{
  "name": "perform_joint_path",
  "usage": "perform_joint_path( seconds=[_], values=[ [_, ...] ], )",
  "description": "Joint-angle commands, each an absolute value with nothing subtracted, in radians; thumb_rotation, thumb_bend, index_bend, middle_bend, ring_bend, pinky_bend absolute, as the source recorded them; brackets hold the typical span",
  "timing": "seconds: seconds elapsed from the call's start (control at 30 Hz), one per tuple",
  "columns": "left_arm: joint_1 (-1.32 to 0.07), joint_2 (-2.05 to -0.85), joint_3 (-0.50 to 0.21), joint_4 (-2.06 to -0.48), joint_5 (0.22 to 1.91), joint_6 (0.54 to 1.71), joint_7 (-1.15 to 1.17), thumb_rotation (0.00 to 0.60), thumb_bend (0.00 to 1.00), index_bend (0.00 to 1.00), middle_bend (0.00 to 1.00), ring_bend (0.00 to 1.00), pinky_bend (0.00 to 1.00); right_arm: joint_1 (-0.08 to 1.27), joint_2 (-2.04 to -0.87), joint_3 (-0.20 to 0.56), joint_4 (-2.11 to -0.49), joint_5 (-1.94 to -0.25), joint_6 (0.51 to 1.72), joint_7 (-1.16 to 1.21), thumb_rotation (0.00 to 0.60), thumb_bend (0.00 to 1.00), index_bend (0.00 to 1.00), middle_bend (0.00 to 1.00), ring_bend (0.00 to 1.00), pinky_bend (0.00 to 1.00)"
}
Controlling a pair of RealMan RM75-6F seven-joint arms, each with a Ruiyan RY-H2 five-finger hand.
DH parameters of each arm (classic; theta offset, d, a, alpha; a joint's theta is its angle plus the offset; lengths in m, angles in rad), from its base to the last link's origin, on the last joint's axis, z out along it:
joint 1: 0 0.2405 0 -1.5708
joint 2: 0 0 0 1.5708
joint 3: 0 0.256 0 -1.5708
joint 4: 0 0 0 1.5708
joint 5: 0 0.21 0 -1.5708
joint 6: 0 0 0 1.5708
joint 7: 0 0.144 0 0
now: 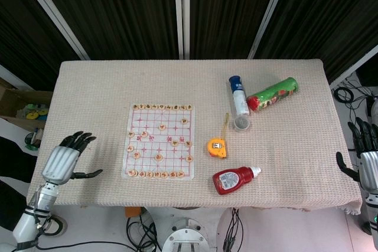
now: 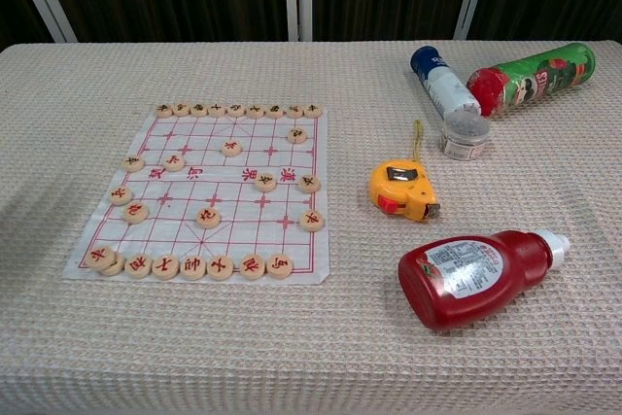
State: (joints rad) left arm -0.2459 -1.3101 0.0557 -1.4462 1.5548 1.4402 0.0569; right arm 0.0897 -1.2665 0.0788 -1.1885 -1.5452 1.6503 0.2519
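A paper chess board (image 1: 159, 140) (image 2: 219, 191) with red lines lies left of the table's middle, and several round wooden pieces (image 2: 208, 217) sit on it. My left hand (image 1: 64, 160) hovers over the table's left front corner, well left of the board, fingers spread and holding nothing. My right hand (image 1: 365, 159) hangs beyond the table's right edge, fingers apart and empty. Neither hand shows in the chest view.
A yellow tape measure (image 1: 217, 147) (image 2: 402, 190) lies right of the board. A red ketchup bottle (image 1: 234, 179) (image 2: 476, 274) lies on its side near the front. At the back right lie a blue-capped white tube (image 1: 238, 102) (image 2: 446, 92) and a green can (image 1: 272, 93) (image 2: 530, 74).
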Motion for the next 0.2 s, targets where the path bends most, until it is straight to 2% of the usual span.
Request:
perform_joint_path(
  seconds=[0.03,0.2],
  values=[
    [-0.192,-1.269,0.016,-1.415,1.497,1.508,0.025,0.127,0.01,0.14,0.11,0.08,0.21,0.023,-1.261,0.028,-1.196,-1.45,1.549,0.116,0.6,0.34,0.0,0.0,0.0,0.0],
    [-0.165,-1.233,-0.007,-1.399,1.467,1.526,-0.023,0.125,0.01,0.14,0.11,0.08,0.21,-0.009,-1.248,0.007,-1.195,-1.413,1.493,0.149,0.6,0.34,0.0,0.0,0.0,0.0]
  ],
)
